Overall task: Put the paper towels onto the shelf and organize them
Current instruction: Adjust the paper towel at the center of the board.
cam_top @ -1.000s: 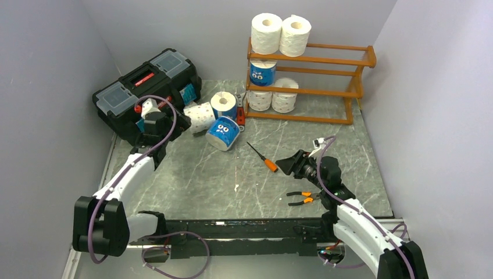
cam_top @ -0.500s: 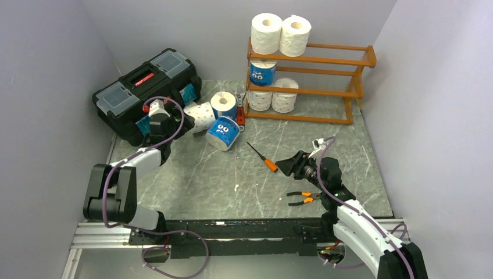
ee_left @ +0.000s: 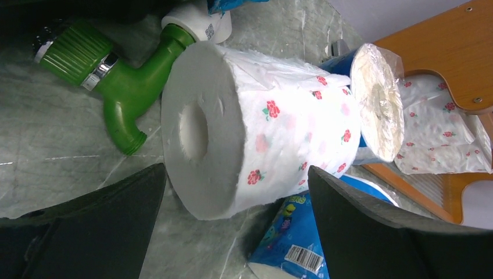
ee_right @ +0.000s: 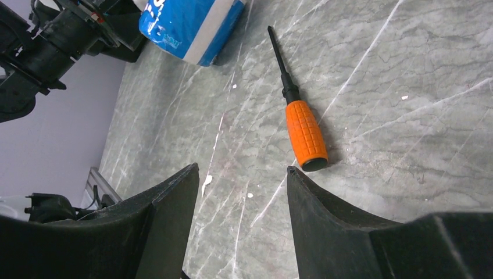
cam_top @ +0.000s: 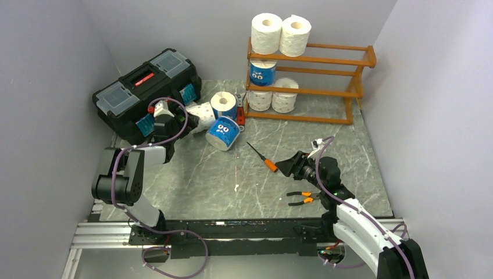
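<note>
Your left gripper [ee_left: 235, 174] has its jaws wide apart at the white roll [ee_left: 261, 128]; your right gripper [ee_right: 243, 168] has jaws apart near the screwdriver [ee_right: 302, 131].

Gripper [ee_right: 243, 170] jaws apart, nothing between. Orange-handled screwdriver [ee_right: 289, 93] lies on grey table [ee_right: 407, 87] just ahead; blue-wrapped roll [ee_right: 186, 23] beyond its tip.

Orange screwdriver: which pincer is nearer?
Right. The right pincer hovers open just short of the screwdriver; the left pincer is far off, open around a white roll.
</note>
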Controlling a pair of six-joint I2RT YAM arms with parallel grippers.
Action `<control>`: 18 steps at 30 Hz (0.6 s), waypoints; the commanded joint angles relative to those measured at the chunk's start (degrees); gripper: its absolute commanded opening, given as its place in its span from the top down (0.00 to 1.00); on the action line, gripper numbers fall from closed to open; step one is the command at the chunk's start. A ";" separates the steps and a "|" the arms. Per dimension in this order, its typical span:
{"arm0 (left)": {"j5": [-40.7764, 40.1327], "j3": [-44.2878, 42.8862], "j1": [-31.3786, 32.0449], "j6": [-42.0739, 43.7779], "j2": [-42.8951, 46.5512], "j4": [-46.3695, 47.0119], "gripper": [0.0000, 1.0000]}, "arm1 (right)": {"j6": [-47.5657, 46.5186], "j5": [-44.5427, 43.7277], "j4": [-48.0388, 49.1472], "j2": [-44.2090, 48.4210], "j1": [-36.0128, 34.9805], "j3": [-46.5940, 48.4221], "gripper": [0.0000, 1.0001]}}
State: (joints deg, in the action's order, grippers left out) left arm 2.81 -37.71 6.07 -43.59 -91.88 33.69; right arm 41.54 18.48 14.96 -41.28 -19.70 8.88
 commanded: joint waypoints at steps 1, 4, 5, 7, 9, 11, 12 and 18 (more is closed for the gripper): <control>1.34 -2.13 -0.03 -0.49 -1.68 6.25 0.02 | -1.18 0.24 2.25 0.01 -0.33 0.24 0.41; 1.53 -2.39 -0.04 -0.44 -2.31 7.58 0.03 | -1.50 -0.17 1.92 0.21 -0.34 0.22 0.41; 1.61 -2.32 -0.03 -0.44 -2.46 8.14 0.03 | -1.61 -0.28 1.77 0.29 -0.34 0.22 0.41; 1.73 -2.19 -0.03 -0.53 -2.60 9.25 0.04 | -1.77 -0.44 1.66 0.45 -0.38 0.18 0.41; 2.10 -2.07 -0.05 -0.32 -2.77 10.01 0.06 | -1.93 -0.46 1.49 0.50 -0.30 0.27 0.41; 2.74 -1.93 -0.01 -0.19 -2.99 10.92 0.09 | -2.03 -0.57 1.47 0.47 -0.28 0.32 0.41; 3.25 -1.97 0.00 -0.11 -3.20 11.27 0.10 | -2.06 -0.55 1.52 0.42 -0.33 0.21 0.41; 5.45 -1.80 0.09 -0.84 -5.24 13.40 0.20 | -2.08 -0.60 1.66 0.14 -0.28 0.24 0.41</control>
State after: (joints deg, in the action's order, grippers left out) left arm 5.67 -38.28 6.07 -43.83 -95.70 42.11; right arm 40.45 18.33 14.98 -41.25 -19.70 8.88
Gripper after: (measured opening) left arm 0.817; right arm 0.593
